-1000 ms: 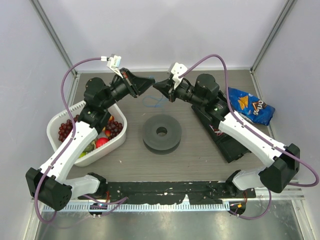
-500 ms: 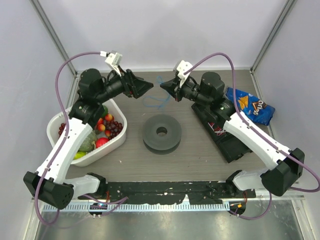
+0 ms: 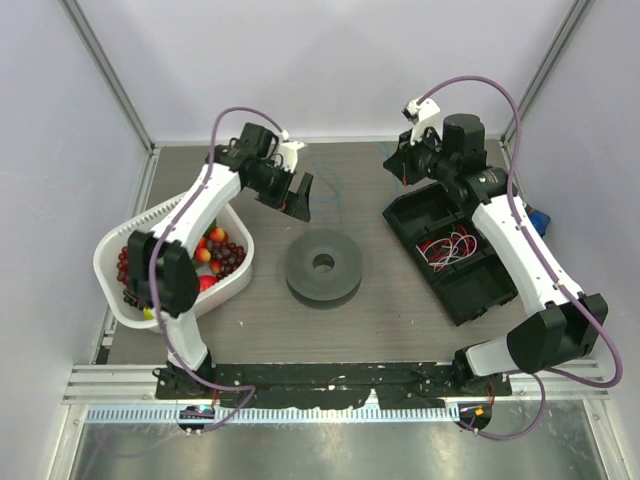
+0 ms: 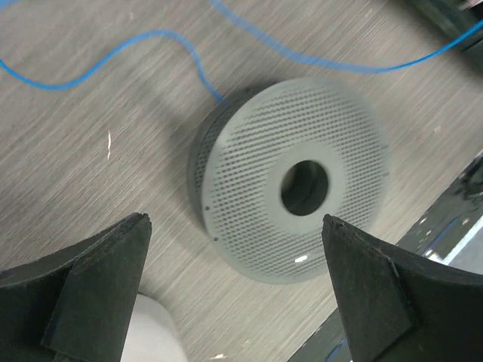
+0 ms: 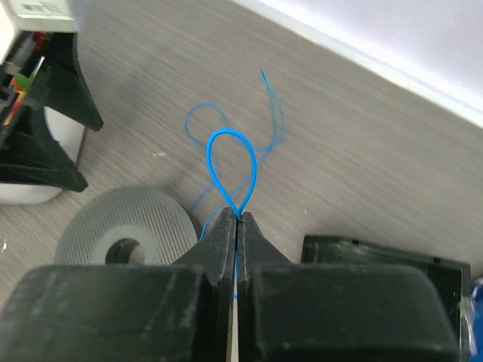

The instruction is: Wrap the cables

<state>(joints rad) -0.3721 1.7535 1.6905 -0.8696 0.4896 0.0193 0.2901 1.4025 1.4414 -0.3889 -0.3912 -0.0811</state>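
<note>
Right fingers [image 5: 223, 249] pinch shut on the blue cable [image 5: 230, 133], its loop standing just past their tips and loose strands lying on the bench [image 5: 362, 151] beyond, while left fingers [image 4: 90, 294] gape wide and empty above the grey spool [image 4: 249, 188].

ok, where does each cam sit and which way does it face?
Top external: above, behind the bases, looking down on the grey wood-grain table; left hand and right hand show.
Left wrist: on the left arm, looking down between its open fingers at the grey perforated round spool.
Right wrist: on the right arm, looking over its shut fingers, which pinch a loop of thin blue cable.
Shared: both wrist views show spool and cable.
</note>
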